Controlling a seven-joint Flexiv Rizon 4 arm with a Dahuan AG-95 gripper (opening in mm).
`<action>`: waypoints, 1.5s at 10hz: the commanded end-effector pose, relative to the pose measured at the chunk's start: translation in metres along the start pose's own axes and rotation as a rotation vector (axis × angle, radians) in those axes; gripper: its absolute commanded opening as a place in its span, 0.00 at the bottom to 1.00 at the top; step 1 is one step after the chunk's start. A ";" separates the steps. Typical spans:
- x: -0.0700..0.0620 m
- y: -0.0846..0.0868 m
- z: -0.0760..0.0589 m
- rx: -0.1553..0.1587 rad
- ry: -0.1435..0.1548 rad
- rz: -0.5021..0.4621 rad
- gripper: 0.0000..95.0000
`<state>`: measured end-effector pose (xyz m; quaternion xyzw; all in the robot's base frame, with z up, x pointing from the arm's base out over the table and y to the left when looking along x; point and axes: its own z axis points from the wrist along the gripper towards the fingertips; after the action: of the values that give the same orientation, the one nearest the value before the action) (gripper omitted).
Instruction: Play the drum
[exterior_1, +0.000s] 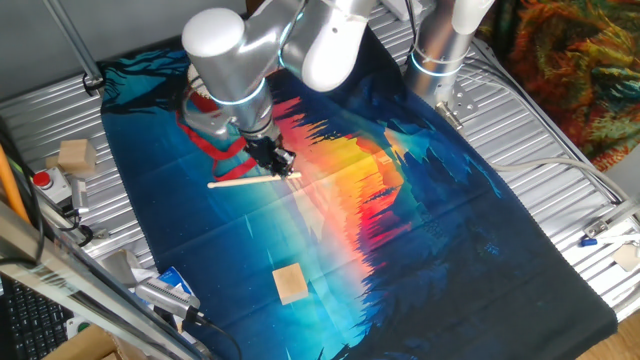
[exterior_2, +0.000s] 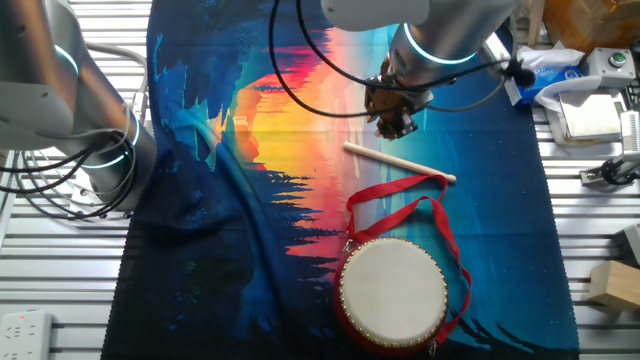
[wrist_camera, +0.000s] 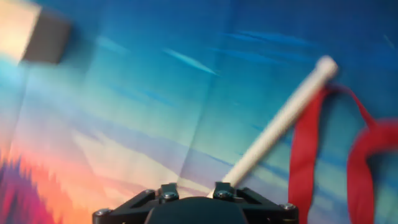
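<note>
Near the lower right of the other fixed view you see the drum on the table — its red ribbon trailing toward the stick. Your end effector is hovering over that stick's end — a wooden block lies well apart.
</note>
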<state>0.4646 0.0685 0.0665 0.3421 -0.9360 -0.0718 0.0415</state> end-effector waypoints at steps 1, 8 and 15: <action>-0.002 0.004 -0.004 0.171 -0.067 -1.387 0.20; -0.001 0.007 -0.008 0.245 -0.027 -2.015 0.40; 0.018 0.016 0.005 0.276 0.000 -2.205 0.40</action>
<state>0.4535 0.0707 0.0690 0.9273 -0.3689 0.0048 -0.0635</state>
